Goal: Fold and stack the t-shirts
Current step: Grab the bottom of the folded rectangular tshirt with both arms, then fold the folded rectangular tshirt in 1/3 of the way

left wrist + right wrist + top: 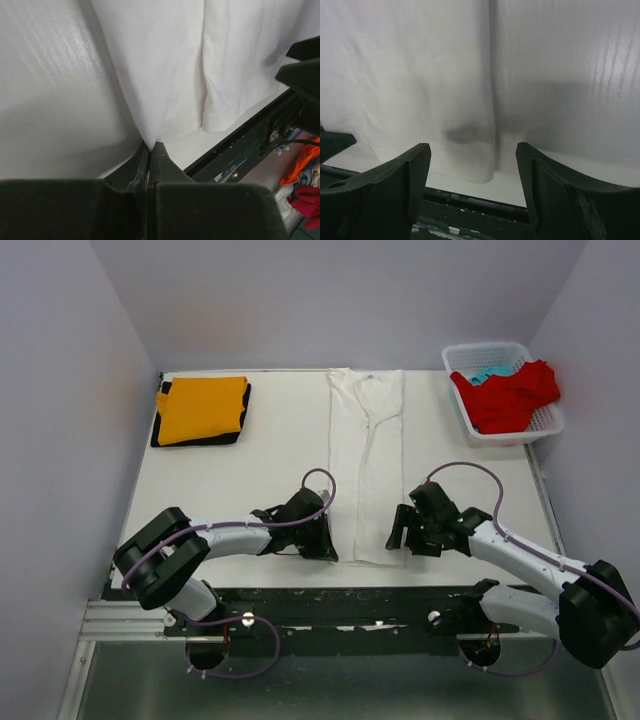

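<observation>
Glossy white tabletop (270, 465). Long-folded white t-shirt (367, 450), soft matte cloth, lies lengthwise at centre. Left gripper (150, 146), reaching low and inward, is pinched closed on its near hem corner; right gripper (472, 150), mirrored, gapes astride the opposite hem edge.

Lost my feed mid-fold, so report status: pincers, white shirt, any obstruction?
Left pincer shut on white t-shirt, near left corner. Right pincer open, straddling near right corner. Orange t-shirt and basket far off, nothing blocking.
</observation>
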Controlling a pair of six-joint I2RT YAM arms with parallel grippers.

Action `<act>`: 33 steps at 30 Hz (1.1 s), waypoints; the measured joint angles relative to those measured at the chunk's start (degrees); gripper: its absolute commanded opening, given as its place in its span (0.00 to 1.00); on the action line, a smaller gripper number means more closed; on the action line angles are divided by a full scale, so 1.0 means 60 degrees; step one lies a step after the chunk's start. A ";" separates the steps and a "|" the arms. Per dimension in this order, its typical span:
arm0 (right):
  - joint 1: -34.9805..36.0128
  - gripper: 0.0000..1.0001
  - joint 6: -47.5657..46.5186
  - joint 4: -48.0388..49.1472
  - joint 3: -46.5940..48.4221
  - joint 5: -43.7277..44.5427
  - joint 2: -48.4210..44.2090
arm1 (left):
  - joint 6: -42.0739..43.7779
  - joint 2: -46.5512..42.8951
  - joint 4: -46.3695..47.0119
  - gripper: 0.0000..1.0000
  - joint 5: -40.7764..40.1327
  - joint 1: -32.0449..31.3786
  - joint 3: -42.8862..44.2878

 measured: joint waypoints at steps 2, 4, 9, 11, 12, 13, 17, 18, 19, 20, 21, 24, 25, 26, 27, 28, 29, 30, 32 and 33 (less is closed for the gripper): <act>0.0189 0.72 0.0131 -0.0222 -0.0138 -0.0033 -0.0029 | -0.0022 0.0022 0.0029 0.00 -0.0004 -0.0011 0.0000; 0.0423 0.67 0.0266 -0.0386 -0.0291 -0.0153 -0.0033 | -0.0040 0.0022 0.0033 0.00 -0.0036 -0.0026 0.0000; 0.0743 0.39 0.0543 -0.0324 -0.0412 -0.0317 -0.0055 | -0.0069 -0.0011 0.0036 0.00 -0.0117 -0.0073 -0.0011; 0.0765 0.09 0.0678 -0.0299 -0.0448 -0.0244 0.0022 | -0.0073 -0.0036 0.0036 0.00 -0.0157 -0.0124 -0.0015; 0.0776 0.01 0.0739 -0.0302 -0.0474 -0.0160 0.0062 | -0.0076 -0.0051 0.0033 0.00 -0.0178 -0.0138 -0.0029; 0.0780 0.01 0.0856 -0.0339 -0.0499 -0.0047 0.0098 | -0.0076 -0.0073 0.0033 0.00 -0.0193 -0.0149 -0.0047; 0.0798 0.01 0.1351 -0.0495 -0.0568 0.0153 -0.0091 | -0.0084 -0.0393 -0.0109 0.00 -0.0503 -0.0178 -0.0251; 0.0798 0.01 0.1424 -0.0565 -0.0645 0.0157 -0.0251 | -0.0084 -0.0448 -0.0117 0.00 -0.0517 -0.0178 -0.0288; 0.0798 0.01 0.1508 -0.0645 -0.0743 0.0157 -0.0459 | -0.0087 -0.0576 -0.0135 0.00 -0.0554 -0.0182 -0.0397; 0.0798 0.01 0.1552 -0.0714 -0.0860 0.0131 -0.0685 | -0.0102 -0.0663 -0.0135 0.00 -0.0565 -0.0182 -0.0466; 0.0798 0.01 0.1599 -0.0780 -0.0987 0.0047 -0.0907 | -0.0153 -0.0882 -0.0073 0.00 -0.0561 -0.0200 -0.0685; 0.0801 0.01 0.1628 -0.0852 -0.1341 -0.0495 -0.1486 | -0.0277 -0.1421 -0.0025 0.00 -0.0514 -0.0382 -0.1173; 0.0820 0.01 0.1625 -0.0845 -0.1457 -0.0707 -0.1694 | -0.0302 -0.1555 -0.0022 0.00 -0.0492 -0.0481 -0.1286; 0.0827 0.01 0.1625 -0.0834 -0.1570 -0.0922 -0.1905 | -0.0317 -0.1683 -0.0018 0.00 -0.0484 -0.0634 -0.1377; 0.0863 0.01 0.1617 -0.0812 -0.1665 -0.1118 -0.2076 | -0.0339 -0.1807 -0.0015 0.00 -0.0481 -0.0805 -0.1443; 0.0885 0.01 0.1610 -0.0790 -0.1730 -0.1308 -0.2222 | -0.0361 -0.1909 -0.0011 0.00 -0.0477 -0.0951 -0.1461; 0.0907 0.01 0.1592 -0.0780 -0.1756 -0.1457 -0.2339 | -0.0361 -0.2022 0.0011 0.00 -0.0470 -0.1071 -0.1461; 0.0925 0.01 0.1581 -0.0765 -0.1756 -0.1548 -0.2452 | -0.0357 -0.2116 0.0062 0.00 -0.0448 -0.1155 -0.1457; 0.0943 0.01 0.1541 -0.0769 -0.1676 -0.1559 -0.2725 | -0.0310 -0.2288 0.0087 0.00 -0.0408 -0.1206 -0.1392; 0.0943 0.01 0.1512 -0.0812 -0.1559 -0.1523 -0.2852 | -0.0262 -0.2368 0.0040 0.00 -0.0401 -0.1206 -0.1249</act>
